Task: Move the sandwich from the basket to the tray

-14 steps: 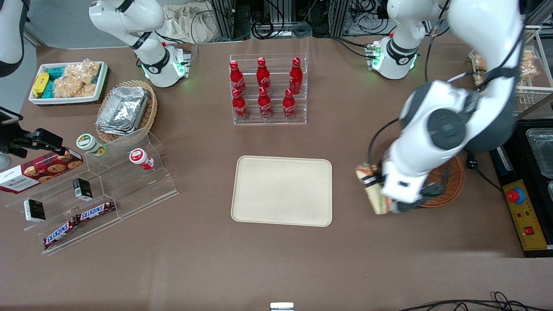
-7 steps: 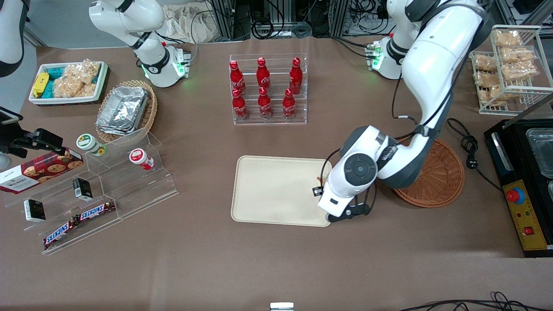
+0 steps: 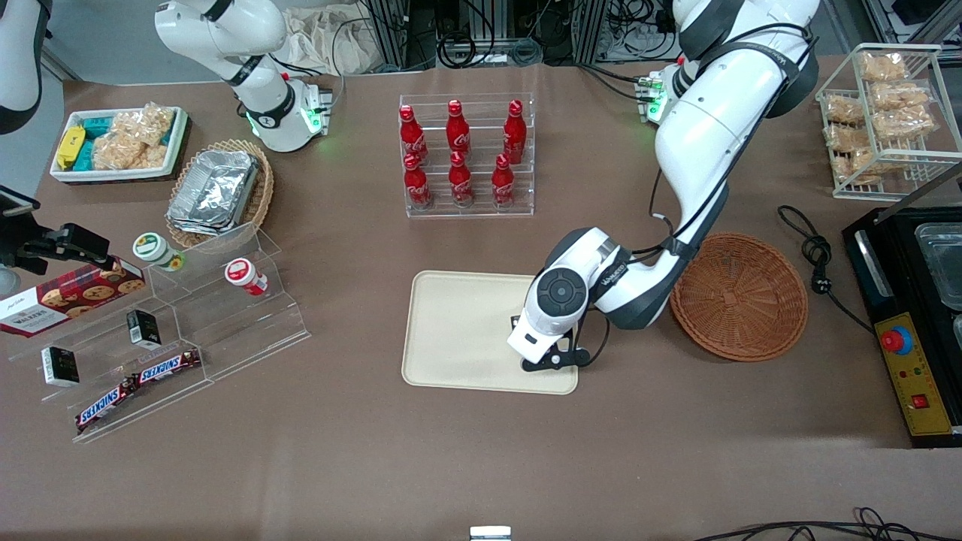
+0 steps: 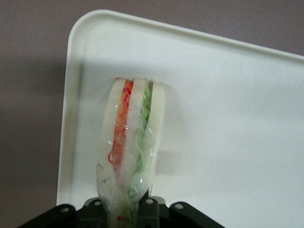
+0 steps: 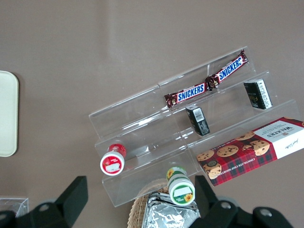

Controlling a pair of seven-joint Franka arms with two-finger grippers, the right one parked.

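the tray [image 3: 458,330] lies flat on the brown table [image 3: 481,451], nearer the front camera than the clear rack of red cola bottles [image 3: 460,154]. the reddish-brown basket [image 3: 740,297] sits beside the tray toward the working arm's end of the table, apart from it, with only bare wicker showing inside. the left arm [image 3: 699,150] reaches down over the tray's end closest to the basket, and its gripper [image 3: 543,359] hangs above the tray near the corner toward the front camera. in the left wrist view the gripper [image 4: 124,211] is closed on the sandwich [image 4: 130,152] (white bread, orange-red and green layers, clear wrap), gripping it at one end so that it points down over the tray [image 4: 228,118] close to a rounded corner. whether the sandwich touches the tray surface cannot be told.
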